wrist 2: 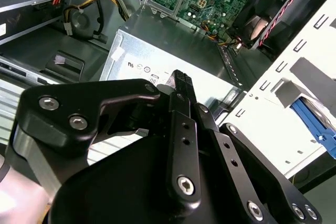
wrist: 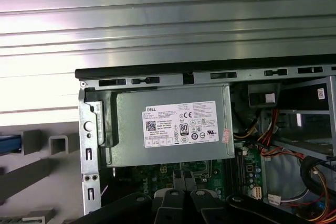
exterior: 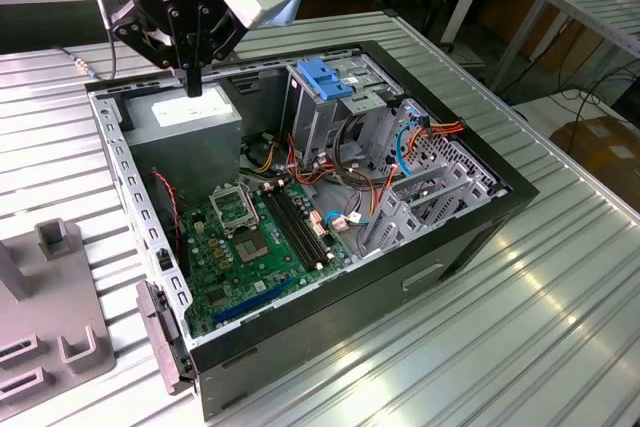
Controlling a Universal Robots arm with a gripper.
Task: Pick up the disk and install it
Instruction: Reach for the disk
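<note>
My gripper point(exterior: 193, 85) hangs over the open computer case point(exterior: 470, 227), just above the grey power supply point(exterior: 185, 115) with its white label. The black fingers point(wrist 2: 180, 81) are pressed together with nothing between them, so the gripper is shut and empty. In the first wrist view the fingertips point(wrist: 177, 181) stand over the motherboard edge beside the power supply point(wrist: 173, 127). A bright blue strip point(wrist: 9, 144), which looks like a rail of the disk, lies by the grey fixture outside the case. The same blue edge point(wrist 2: 314, 125) shows past the case wall; the rest of it is hidden.
A broad blue latch piece point(exterior: 325, 77) tops the drive cage in the case. The motherboard point(exterior: 255, 237) and coloured cables point(exterior: 400, 147) fill the case floor. A grey fixture with posts point(exterior: 50, 317) stands at the exterior view's left on the slatted metal table point(exterior: 560, 317).
</note>
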